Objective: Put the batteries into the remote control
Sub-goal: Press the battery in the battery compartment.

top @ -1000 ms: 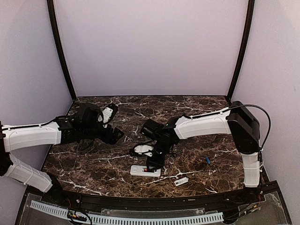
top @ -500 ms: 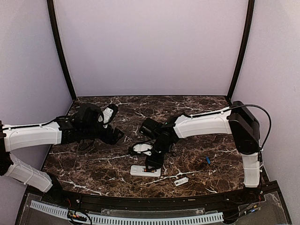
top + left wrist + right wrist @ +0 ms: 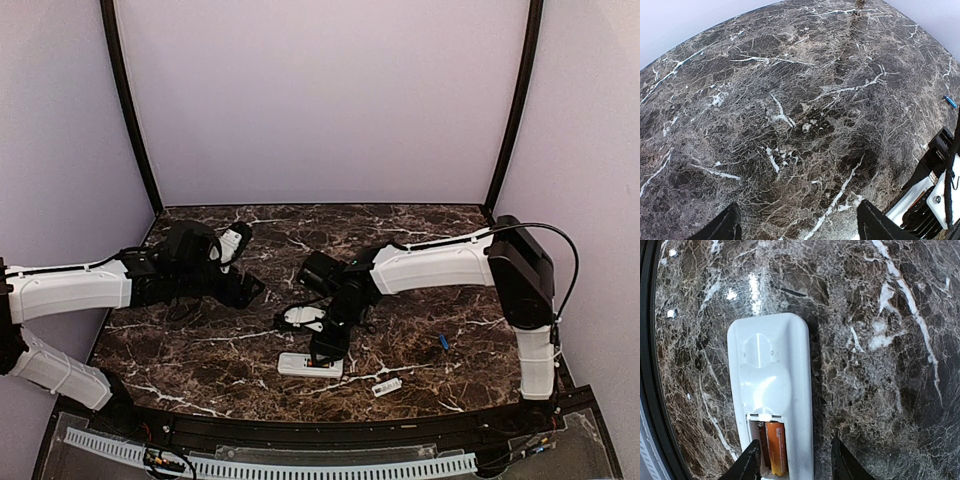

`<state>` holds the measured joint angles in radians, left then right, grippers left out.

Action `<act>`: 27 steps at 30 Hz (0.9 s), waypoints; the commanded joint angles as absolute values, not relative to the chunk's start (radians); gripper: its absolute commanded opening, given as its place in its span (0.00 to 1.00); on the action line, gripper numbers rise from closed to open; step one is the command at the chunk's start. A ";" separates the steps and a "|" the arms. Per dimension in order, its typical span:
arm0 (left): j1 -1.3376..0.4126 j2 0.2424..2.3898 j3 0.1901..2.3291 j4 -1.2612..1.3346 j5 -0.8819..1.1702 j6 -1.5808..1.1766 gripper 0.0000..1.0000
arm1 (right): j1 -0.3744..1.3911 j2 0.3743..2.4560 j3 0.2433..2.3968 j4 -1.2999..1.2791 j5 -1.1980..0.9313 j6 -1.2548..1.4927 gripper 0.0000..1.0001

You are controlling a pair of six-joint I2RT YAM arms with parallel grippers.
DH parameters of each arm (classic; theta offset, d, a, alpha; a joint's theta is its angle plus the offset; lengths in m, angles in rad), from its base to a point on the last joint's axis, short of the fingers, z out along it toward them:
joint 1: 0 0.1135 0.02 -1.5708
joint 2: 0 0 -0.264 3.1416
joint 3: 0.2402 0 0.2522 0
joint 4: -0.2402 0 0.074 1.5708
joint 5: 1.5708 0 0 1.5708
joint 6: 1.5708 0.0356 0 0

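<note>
The white remote control lies back up on the marble near the front edge, also seen from above as the remote. Its battery compartment is uncovered, and the orange battery lies inside it. My right gripper hovers just over that end, open: one finger above the compartment, the other over bare marble beside the remote. Nothing is held between them. The blue battery lies alone on the right and shows as the same battery far right in the left wrist view. My left gripper is open over bare marble at the left.
A small white piece with markings lies near the front edge, right of the remote. Another whitish piece is part of the right gripper. The right arm shows at the lower right of the left wrist view. Walls enclose the table.
My right gripper's jaws have spread apart over the remote's compartment, leaving the orange battery lying in it. The left arm has not moved.
</note>
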<state>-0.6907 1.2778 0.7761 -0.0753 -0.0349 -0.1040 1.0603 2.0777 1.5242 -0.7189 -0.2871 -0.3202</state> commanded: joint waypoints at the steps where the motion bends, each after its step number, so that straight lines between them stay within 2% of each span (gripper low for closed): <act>1: -0.686 1.279 0.770 -0.070 -0.034 -0.090 0.79 | 1.071 2.091 1.538 -0.719 -0.288 -0.321 0.44; 13: -0.686 1.282 0.772 -0.068 -0.035 -0.088 0.79 | 1.071 2.105 1.542 -0.713 -0.279 -0.320 0.29; 19: -0.686 1.281 0.772 -0.069 -0.034 -0.087 0.79 | 1.071 2.094 1.536 -0.715 -0.301 -0.319 0.35; 27: -0.686 1.281 0.772 -0.068 -0.033 -0.087 0.79 | 1.071 2.111 1.537 -0.708 -0.275 -0.317 0.34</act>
<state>-0.6907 1.2819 0.7761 -0.0753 -0.0349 -0.0971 1.0607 2.0838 1.5242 -0.7109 -0.2893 -0.3199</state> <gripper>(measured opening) 0.788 0.339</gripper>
